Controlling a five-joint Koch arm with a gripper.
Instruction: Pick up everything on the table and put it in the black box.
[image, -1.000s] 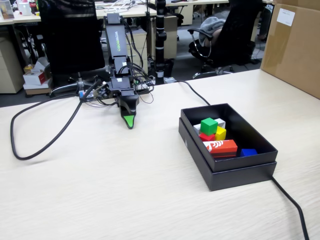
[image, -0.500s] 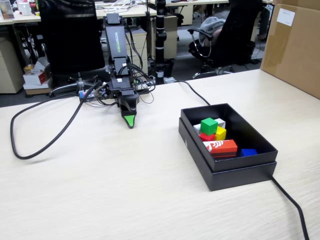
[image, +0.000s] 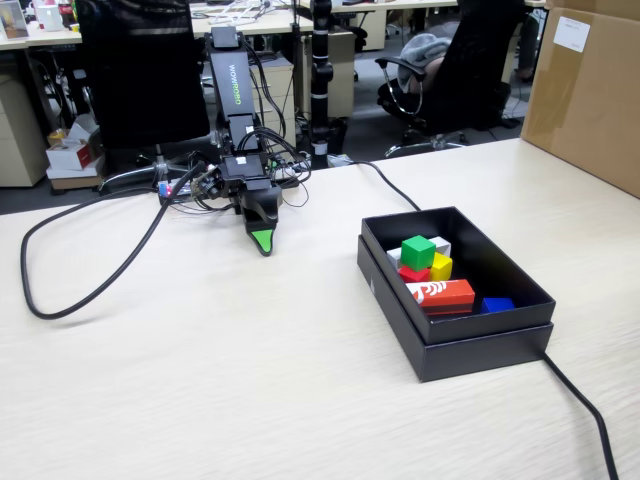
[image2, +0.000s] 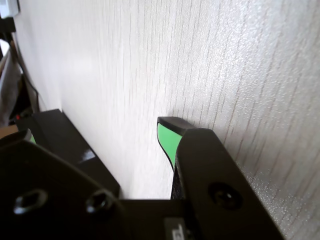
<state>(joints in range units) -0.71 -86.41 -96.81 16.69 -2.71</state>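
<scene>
Claw (image: 263, 243) pointing down at the worktop (image: 200, 380), green-tipped, holding nothing; opening impossible to tell. At three o'clock in the fixed view, black box (image: 520, 298) sitting apart, holding green cube (image: 418, 252), yellow cube (image: 441, 266), red cube (image: 412, 273).

This is an open-plan office; black swivel chairs (image: 140, 70) stand at the top of the fixed view; rows of pale desks (image: 250, 20) with cables run behind them; a brown carton (image: 590, 90) sits at upper right; the wood-grain table (image: 200, 380) fills the foreground.
</scene>
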